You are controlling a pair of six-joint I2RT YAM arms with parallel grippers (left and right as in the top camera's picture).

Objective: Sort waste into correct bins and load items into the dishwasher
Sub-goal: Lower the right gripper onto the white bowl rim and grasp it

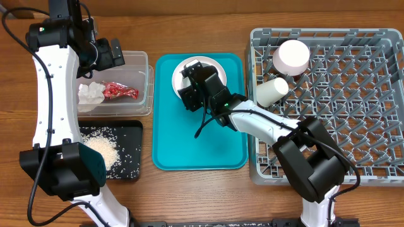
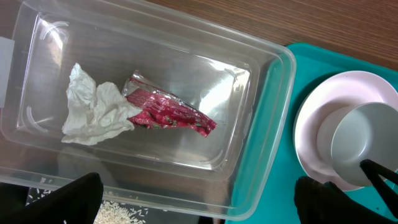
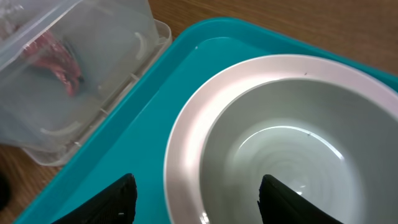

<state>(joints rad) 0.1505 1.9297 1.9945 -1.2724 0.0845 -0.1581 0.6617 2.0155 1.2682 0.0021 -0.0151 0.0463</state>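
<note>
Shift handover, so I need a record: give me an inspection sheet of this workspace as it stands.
Surface: wooden table, teal tray in the middle.
Job's things: napkin and red wrapper in clear tub; rice in black tray; bowl on plate on teal tray; second bowl and cup in dish rack.
Clutter: nothing seen.
Grippers: left gripper open over clear tub; right gripper open over bowl and plate.
Cables: black cable hangs over teal tray.
Surroundings: nothing seen.

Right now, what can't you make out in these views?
Overhead: plate mostly hidden under right gripper.
Right wrist: finger bases cut off by bottom edge; contact with bowl unclear.
Overhead: any brown scrap in the rice too small to tell.
</note>
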